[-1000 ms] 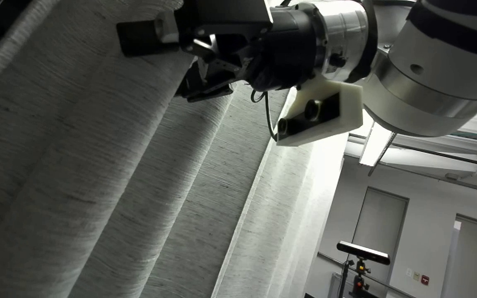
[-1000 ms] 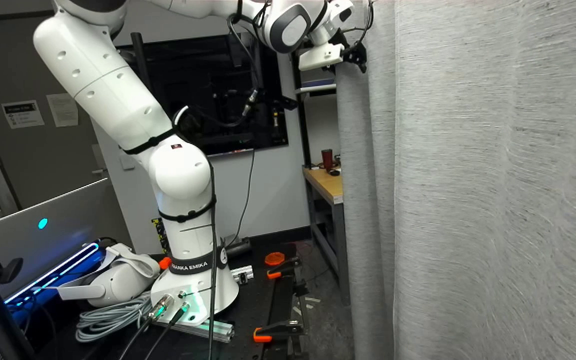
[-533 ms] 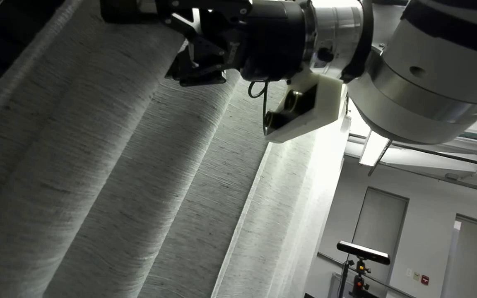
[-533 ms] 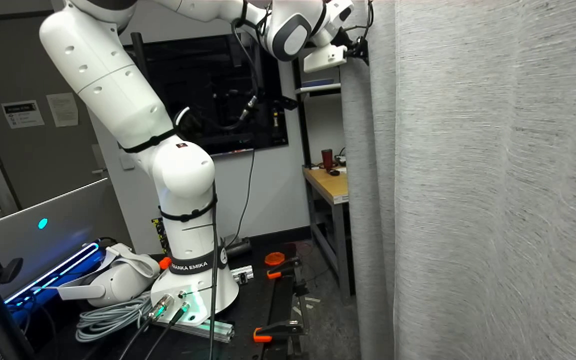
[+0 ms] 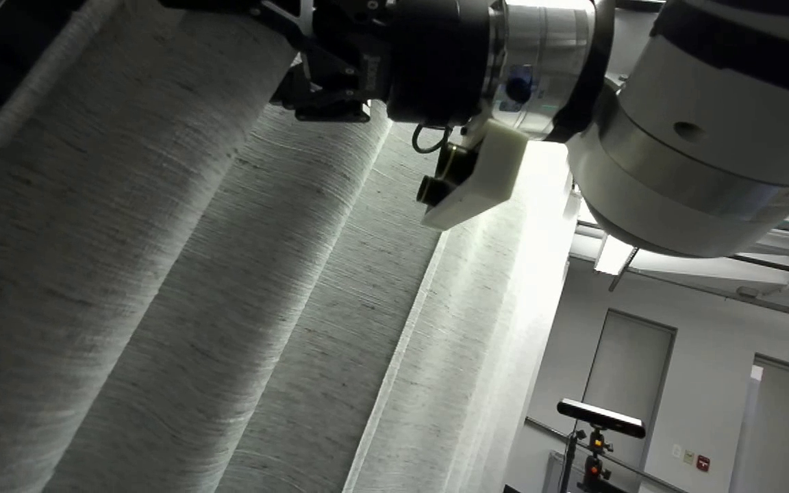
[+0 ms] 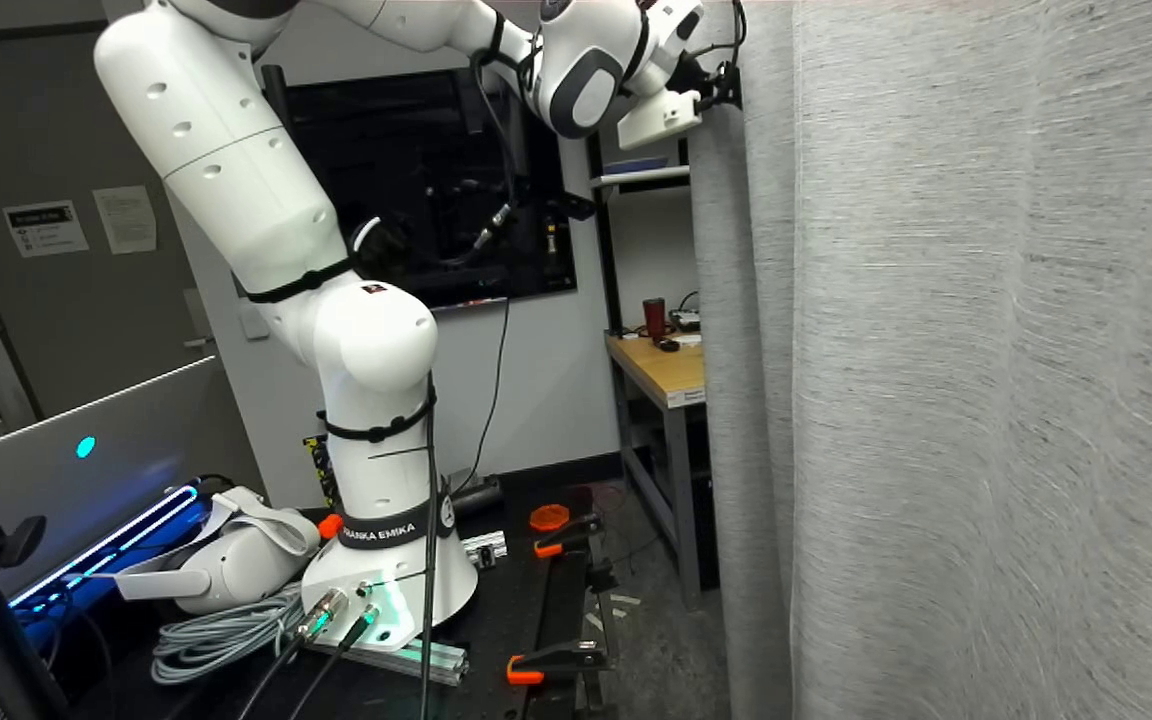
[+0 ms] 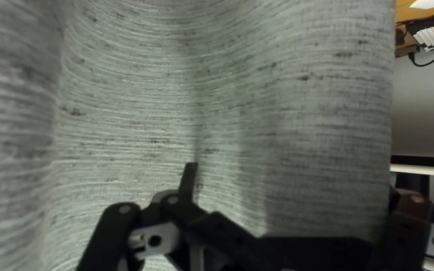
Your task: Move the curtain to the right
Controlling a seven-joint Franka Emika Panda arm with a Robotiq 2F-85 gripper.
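Far left in an exterior view there's a silver laptop (image 6: 126,440), then a white headset (image 6: 246,565), then the robot arm (image 6: 376,335), arched up and over. Past it, a red cup (image 6: 654,318) sits on a wooden desk (image 6: 661,369). Up top, the tool (image 7: 294,178) has its fingers spread pretty wide, a fold of the grey curtain (image 6: 976,360) between them; that curtain hangs down the whole right side.
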